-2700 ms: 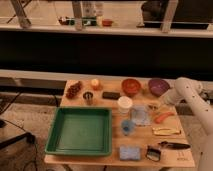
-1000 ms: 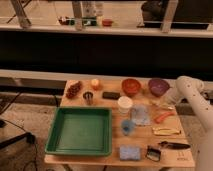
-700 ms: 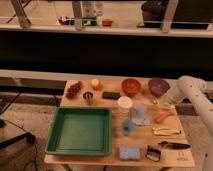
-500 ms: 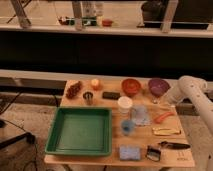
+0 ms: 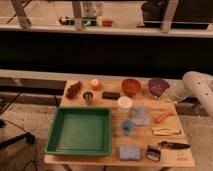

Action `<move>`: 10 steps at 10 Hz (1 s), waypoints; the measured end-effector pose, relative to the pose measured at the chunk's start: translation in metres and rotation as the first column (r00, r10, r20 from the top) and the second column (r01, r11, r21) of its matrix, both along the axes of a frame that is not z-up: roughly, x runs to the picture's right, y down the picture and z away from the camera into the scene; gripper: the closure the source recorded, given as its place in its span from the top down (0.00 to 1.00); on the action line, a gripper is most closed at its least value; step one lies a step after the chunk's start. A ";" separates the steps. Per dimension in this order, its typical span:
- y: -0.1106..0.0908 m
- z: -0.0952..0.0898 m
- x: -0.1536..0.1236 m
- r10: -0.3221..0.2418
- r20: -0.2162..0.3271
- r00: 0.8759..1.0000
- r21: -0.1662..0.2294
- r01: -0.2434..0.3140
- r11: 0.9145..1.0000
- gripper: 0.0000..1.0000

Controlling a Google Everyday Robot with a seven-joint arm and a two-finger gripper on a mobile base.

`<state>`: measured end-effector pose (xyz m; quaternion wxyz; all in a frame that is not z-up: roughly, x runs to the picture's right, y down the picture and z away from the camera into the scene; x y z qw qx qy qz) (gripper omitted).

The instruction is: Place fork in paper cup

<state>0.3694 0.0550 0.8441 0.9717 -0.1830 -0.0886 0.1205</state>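
The paper cup (image 5: 124,104) is a white round cup standing upright mid-table, in front of the red bowl (image 5: 130,85). I cannot make out the fork anywhere in this view. My gripper (image 5: 168,96) is at the end of the white arm (image 5: 194,87), which reaches in from the right. It sits low over the table's right back part, just right of the purple bowl (image 5: 157,86) and behind the orange carrot-like piece (image 5: 163,117). It is well to the right of the paper cup.
On the wooden table (image 5: 112,161): a green tray (image 5: 80,131) front left, a dark metal cup (image 5: 88,96), grapes (image 5: 74,90), a blue cup (image 5: 127,127), a grey-blue cloth (image 5: 140,115), a black-handled knife (image 5: 174,145) and a blue sponge (image 5: 129,152).
The end of the arm has crept slightly up and back toward the purple bowl. Nothing on the table has moved.
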 end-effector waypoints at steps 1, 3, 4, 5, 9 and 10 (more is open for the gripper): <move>-0.001 -0.012 -0.009 -0.014 0.015 1.000 0.006 0.014 1.000 0.15; 0.000 -0.028 -0.034 -0.044 0.048 0.998 0.010 0.044 0.999 0.15; 0.000 -0.037 -0.055 -0.068 0.078 0.995 0.011 0.067 0.998 0.15; -0.001 -0.041 -0.064 -0.077 0.093 0.993 0.014 0.076 0.997 0.15; -0.007 -0.053 -0.105 -0.141 0.172 0.975 0.026 0.139 0.990 0.15; -0.009 -0.054 -0.109 -0.151 0.182 0.972 0.029 0.148 0.989 0.15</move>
